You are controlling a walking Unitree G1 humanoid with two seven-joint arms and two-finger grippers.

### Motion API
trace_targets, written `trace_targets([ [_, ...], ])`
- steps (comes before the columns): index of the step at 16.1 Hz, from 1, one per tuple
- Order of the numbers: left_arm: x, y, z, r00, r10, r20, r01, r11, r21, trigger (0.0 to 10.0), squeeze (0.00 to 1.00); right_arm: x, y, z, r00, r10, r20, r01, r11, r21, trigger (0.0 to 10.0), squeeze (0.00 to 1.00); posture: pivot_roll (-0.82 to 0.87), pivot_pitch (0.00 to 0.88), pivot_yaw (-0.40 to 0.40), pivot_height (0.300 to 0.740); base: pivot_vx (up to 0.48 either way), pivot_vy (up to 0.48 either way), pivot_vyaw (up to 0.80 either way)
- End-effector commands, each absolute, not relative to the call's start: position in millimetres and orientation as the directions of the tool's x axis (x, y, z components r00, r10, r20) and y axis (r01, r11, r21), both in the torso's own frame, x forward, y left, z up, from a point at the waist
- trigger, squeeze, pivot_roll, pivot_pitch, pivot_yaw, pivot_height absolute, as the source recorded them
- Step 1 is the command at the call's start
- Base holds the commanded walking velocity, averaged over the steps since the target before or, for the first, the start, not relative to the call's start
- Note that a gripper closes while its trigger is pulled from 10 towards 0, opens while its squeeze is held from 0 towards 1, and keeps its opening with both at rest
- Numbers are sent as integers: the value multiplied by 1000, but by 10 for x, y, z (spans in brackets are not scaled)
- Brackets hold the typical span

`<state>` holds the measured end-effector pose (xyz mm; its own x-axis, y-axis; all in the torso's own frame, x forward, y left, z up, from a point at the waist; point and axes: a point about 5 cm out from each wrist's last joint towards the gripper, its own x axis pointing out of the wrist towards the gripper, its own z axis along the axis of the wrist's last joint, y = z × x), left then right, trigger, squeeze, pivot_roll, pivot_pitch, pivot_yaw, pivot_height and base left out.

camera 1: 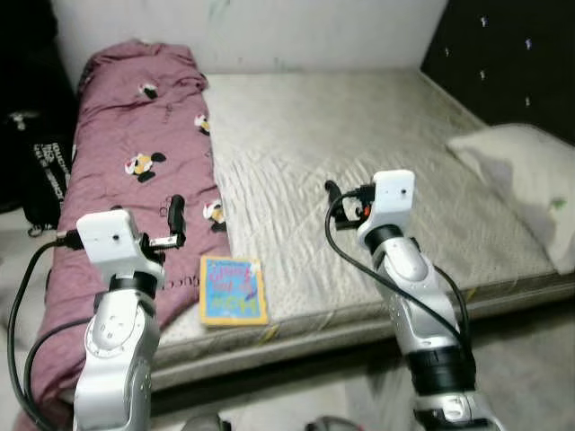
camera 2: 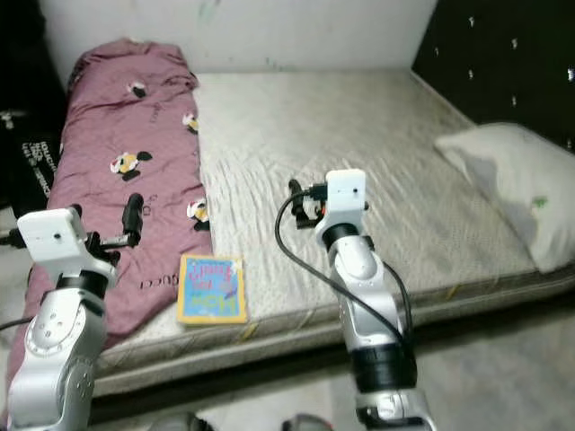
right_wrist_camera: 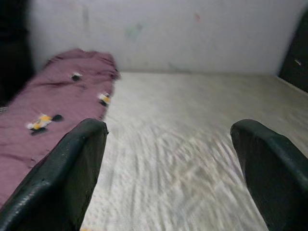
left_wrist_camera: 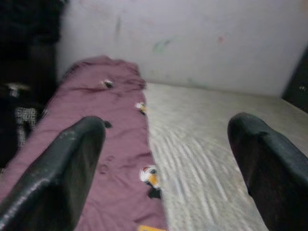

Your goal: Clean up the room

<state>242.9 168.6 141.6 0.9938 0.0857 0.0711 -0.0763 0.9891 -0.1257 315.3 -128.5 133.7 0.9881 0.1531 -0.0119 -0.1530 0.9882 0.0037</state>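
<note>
A colourful book (camera 1: pixel 233 290) lies flat near the front edge of the grey mattress (camera 1: pixel 359 126), just right of a maroon blanket (camera 1: pixel 135 171) with cartoon prints that runs along the bed's left side. My left gripper (camera 1: pixel 175 223) hovers over the blanket's near part, up and left of the book. In the left wrist view its fingers (left_wrist_camera: pixel 62 168) stand wide apart with nothing between them. My right gripper (camera 1: pixel 336 203) hangs above the middle of the mattress, open and empty, its fingers (right_wrist_camera: pixel 67 168) spread as well.
A white pillow (camera 1: pixel 526 175) lies at the bed's right end beside a dark headboard (camera 1: pixel 512 54). A black bag (camera 1: pixel 40 171) stands left of the bed. A pale wall (camera 1: pixel 296 31) closes the far side. Floor (camera 1: pixel 530 377) shows in front.
</note>
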Motion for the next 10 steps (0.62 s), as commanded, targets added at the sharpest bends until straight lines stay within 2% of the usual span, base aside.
trace_targets([
  [1, 2437, 1683, 1454, 993, 78, 94, -68, 992, -102, 10000, 0, 3174, -1314, 1378, 990, 139, 1, -139, 990, 2, 10000, 0, -7, 2, -56, 740, 0, 469, 0],
  [3, 2439, 1705, 1441, 989, 105, 100, -97, 992, -79, 10000, 0, 3180, -1315, 1380, 990, 139, 3, -139, 990, -1, 10000, 0, -9, 2, -58, 740, 0, 0, 0],
  [8, 2454, 1650, 1471, 990, 65, 121, -52, 993, -109, 10000, 0, 3185, -1327, 1380, 990, 138, -1, -138, 990, -3, 10000, 0, -14, 4, -61, 740, 0, 0, 0],
  [10, 2447, 1645, 1475, 990, 54, 128, -40, 993, -112, 10000, 0, 3184, -1328, 1380, 990, 140, 0, -140, 990, -5, 10000, 0, -15, 6, -62, 740, 281, 0, 0],
])
